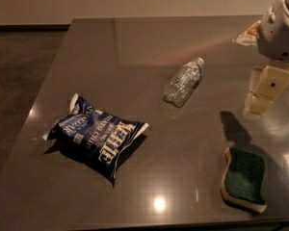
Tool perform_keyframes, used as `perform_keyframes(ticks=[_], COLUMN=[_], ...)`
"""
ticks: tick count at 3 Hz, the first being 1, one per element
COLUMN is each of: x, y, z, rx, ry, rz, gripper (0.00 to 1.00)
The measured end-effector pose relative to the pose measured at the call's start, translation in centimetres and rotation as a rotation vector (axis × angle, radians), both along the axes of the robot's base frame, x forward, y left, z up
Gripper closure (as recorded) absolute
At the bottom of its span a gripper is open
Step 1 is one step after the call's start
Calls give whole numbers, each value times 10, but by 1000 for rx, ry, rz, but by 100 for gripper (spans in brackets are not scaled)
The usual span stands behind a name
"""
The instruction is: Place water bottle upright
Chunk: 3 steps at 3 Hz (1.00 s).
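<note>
The water bottle (183, 81) is a small clear ribbed bottle with a white cap. It lies on its side on the dark table (135, 47), right of centre, with its cap pointing to the far right. My gripper (266, 90) hangs at the right edge of the view, above the table and well to the right of the bottle. It touches nothing and holds nothing. Its shadow falls on the table below it.
A dark blue chip bag (96, 136) lies at the front left of the table. A green and cream sponge (244, 177) lies at the front right. The pale thing at the far right, beside the gripper's wrist, is one of its fingers. The floor lies beyond the left edge.
</note>
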State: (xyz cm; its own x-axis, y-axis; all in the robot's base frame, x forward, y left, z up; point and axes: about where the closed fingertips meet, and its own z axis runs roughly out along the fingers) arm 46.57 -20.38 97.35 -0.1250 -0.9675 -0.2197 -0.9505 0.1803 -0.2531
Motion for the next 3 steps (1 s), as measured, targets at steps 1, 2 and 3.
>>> perform_keyframes(ticks=[1, 2, 3], x=[27, 54, 82], y=[7, 12, 15], z=[-11, -23, -34], rx=[17, 26, 13], ry=[-6, -7, -21], rz=[91, 205, 331], gripper=[0, 0, 0])
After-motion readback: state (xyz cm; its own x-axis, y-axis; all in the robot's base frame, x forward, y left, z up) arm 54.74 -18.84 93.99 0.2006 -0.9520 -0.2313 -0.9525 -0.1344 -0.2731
